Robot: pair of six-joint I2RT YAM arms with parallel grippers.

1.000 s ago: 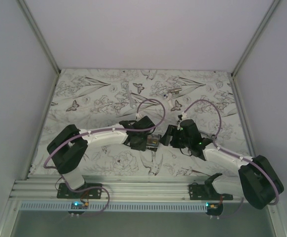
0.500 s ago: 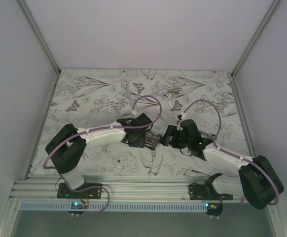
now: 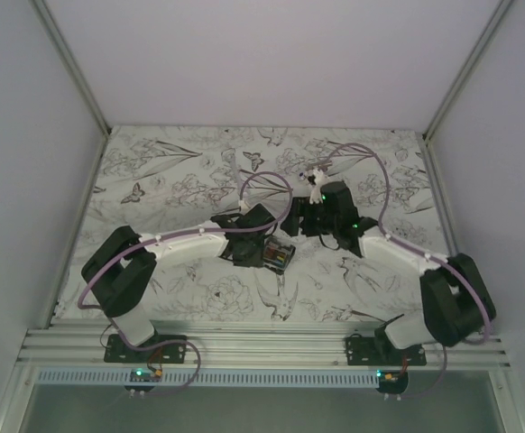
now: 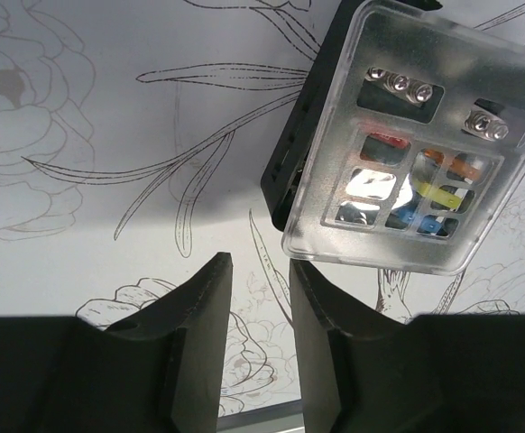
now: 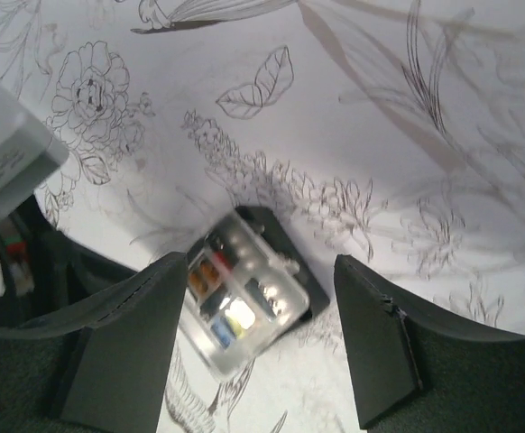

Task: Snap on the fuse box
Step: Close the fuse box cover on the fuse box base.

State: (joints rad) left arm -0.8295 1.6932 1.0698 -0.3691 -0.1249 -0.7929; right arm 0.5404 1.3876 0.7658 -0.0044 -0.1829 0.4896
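- You have the fuse box [image 4: 407, 153] lying on the flowered worktop [image 4: 109, 135], a clear cover over its coloured fuses.
- Your left tool [image 4: 258, 334] sits just beside its corner, jaws slightly apart and empty.
- Your right tool [image 5: 261, 271] hangs above it, jaws wide apart and empty.

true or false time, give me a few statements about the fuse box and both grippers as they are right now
1. The black plastic fuse box lies on the flower-printed tablecloth. True.
2. The left gripper is clamped on the fuse box. False: its fingers stand a little apart with nothing between them, and the box lies beyond them, off to one side.
3. The right gripper has its fingers wide apart and holds nothing. True.
4. The fuses are bare, with no cover over them. False: a clear cover sits over the coloured fuses.
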